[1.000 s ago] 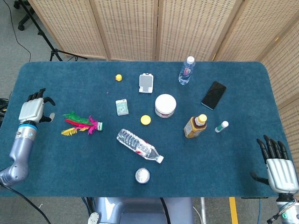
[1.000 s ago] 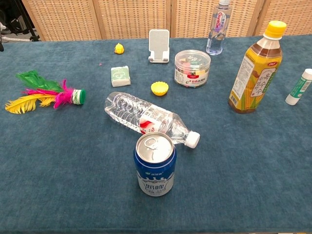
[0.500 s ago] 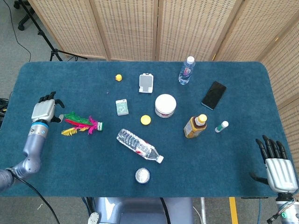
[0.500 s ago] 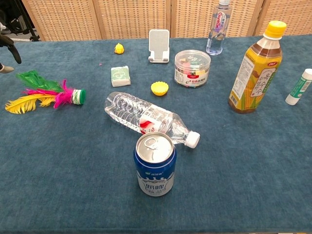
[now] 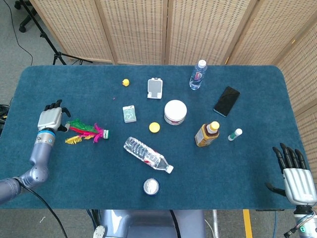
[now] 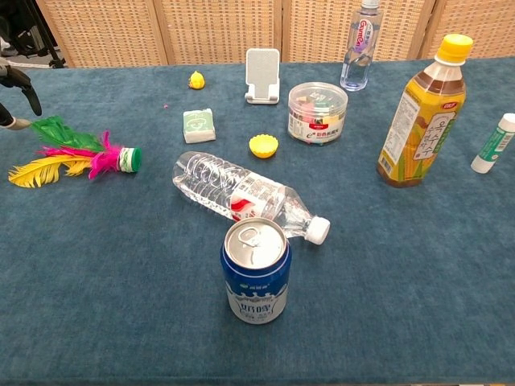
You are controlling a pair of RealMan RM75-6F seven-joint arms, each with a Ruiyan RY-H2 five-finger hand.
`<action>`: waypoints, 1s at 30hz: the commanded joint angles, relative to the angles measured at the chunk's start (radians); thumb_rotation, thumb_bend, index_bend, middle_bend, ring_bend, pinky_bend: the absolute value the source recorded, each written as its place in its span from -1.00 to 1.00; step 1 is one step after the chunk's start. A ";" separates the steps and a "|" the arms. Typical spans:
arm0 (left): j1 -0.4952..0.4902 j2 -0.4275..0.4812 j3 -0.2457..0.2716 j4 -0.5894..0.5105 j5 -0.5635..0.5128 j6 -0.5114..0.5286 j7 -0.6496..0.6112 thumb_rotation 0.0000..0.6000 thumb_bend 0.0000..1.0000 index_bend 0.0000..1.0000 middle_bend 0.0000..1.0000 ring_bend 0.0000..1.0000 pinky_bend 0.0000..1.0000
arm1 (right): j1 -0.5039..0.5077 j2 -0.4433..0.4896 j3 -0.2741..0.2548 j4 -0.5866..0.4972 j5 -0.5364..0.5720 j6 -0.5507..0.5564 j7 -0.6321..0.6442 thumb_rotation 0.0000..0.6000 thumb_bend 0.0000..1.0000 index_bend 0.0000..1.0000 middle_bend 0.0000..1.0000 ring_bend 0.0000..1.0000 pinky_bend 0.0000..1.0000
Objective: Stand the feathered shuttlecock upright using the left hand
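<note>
Bright, even light is falling from overhead in both views, leaving only short, soft shadows beside the things on the table [image 5: 74,173]. A small highlight is glinting on the top of the can [image 6: 255,280], and the clear plastic bottle [image 6: 241,197] is catching pale reflections. The head view is showing everything small but sharp; the chest view is staying crisp up close.

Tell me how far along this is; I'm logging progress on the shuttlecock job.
Nothing is done: the shuttlecock lies on its side on the table. In hand: the left hand is at its feather end, fingers apart, holding nothing. Left: grip it and stand it upright. The right hand is open at the table's near edge.
</note>
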 commanded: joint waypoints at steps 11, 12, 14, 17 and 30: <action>-0.007 -0.009 0.013 0.003 -0.009 0.002 0.007 1.00 -0.16 -0.07 -1.00 -1.00 -1.00 | -0.002 0.002 -0.001 -0.002 -0.004 0.005 0.002 1.00 -1.00 -1.00 -1.00 -1.00 -1.00; -0.007 -0.010 0.014 0.004 -0.008 0.003 0.007 1.00 -0.16 -0.07 -1.00 -1.00 -1.00 | -0.002 0.002 -0.001 -0.002 -0.004 0.005 0.003 1.00 -1.00 -1.00 -1.00 -1.00 -1.00; -0.007 -0.013 0.013 0.005 -0.004 0.005 0.004 1.00 -0.13 -0.06 -1.00 -1.00 -1.00 | -0.001 0.002 0.000 -0.002 -0.004 0.004 0.003 1.00 -1.00 -1.00 -1.00 -1.00 -1.00; -0.008 -0.017 0.014 0.005 -0.003 0.003 0.001 1.00 -0.12 -0.05 -1.00 -1.00 -1.00 | -0.001 0.003 0.000 -0.002 -0.005 0.006 0.004 1.00 -1.00 -1.00 -1.00 -1.00 -1.00; -0.004 -0.044 0.021 0.017 0.017 0.023 -0.005 1.00 -0.04 0.15 -1.00 -1.00 -1.00 | -0.005 0.007 0.001 -0.003 -0.011 0.016 0.016 1.00 -1.00 -1.00 -1.00 -1.00 -1.00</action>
